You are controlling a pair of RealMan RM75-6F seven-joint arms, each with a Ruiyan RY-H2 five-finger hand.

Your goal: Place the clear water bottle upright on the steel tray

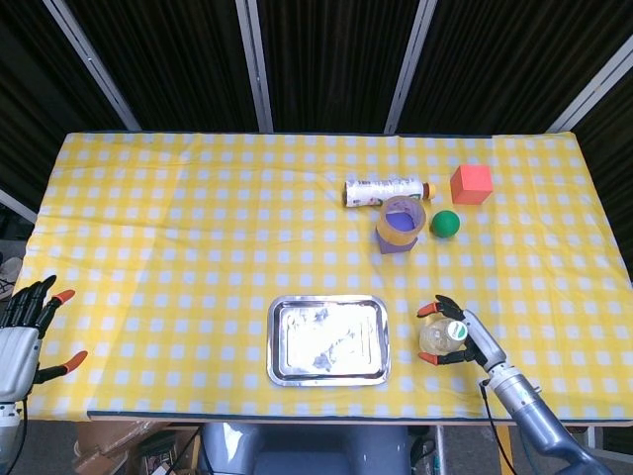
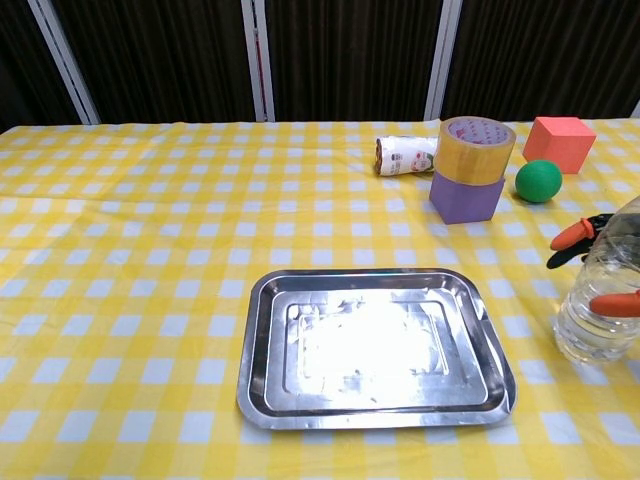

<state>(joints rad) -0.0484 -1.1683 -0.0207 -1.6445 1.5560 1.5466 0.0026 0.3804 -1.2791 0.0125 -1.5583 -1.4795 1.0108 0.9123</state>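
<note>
The clear water bottle (image 1: 440, 337) (image 2: 592, 325) stands upright on the yellow checked cloth, just right of the steel tray (image 1: 276, 341) (image 2: 256, 352). My right hand (image 1: 469, 338) wraps its orange-tipped fingers (image 2: 572, 237) around the bottle from the right, one tip on the far side and one on the near side. The tray lies flat with nothing in it. At the table's front left corner, off the cloth, my left hand (image 1: 24, 332) holds nothing and its fingers are spread.
Behind the tray at the right, a tape roll (image 1: 401, 218) (image 2: 474, 142) sits on a purple block (image 2: 466, 197). A lying white bottle (image 1: 385, 190) (image 2: 406, 155), a green ball (image 1: 445, 224) (image 2: 538, 181) and a red cube (image 1: 472, 184) (image 2: 560, 142) are nearby.
</note>
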